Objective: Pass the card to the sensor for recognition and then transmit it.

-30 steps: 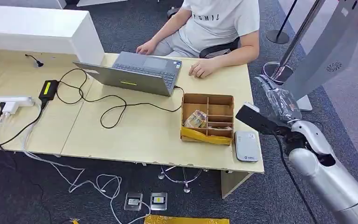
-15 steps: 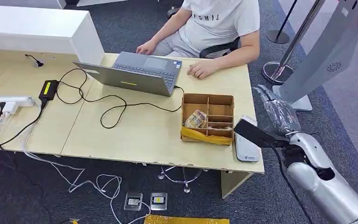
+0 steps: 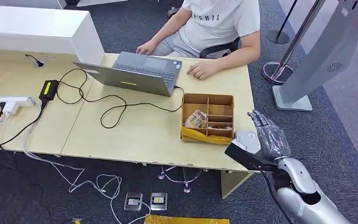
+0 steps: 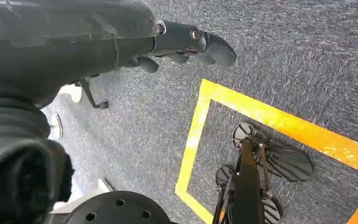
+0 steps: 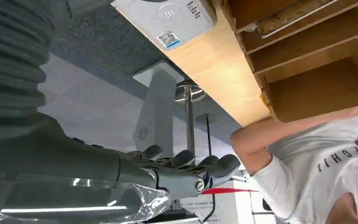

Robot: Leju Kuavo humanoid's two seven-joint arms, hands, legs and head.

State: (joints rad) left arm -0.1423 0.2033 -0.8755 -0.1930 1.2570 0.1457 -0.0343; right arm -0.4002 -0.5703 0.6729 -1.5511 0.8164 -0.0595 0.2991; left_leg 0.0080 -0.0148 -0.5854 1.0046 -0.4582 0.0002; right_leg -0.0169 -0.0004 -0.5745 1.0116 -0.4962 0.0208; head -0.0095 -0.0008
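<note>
The white card reader (image 3: 247, 138) lies flat at the desk's (image 3: 135, 130) front right corner, just beside the wooden divided box (image 3: 208, 118). No card can be made out. The right robot hand (image 3: 269, 138) hovers by that corner, fingers extended and slightly apart, holding nothing. The left robot hand (image 4: 186, 44) hangs over the carpet, fingers extended, empty. A person (image 3: 214, 28) sits at the far edge by a laptop (image 3: 135, 72).
</note>
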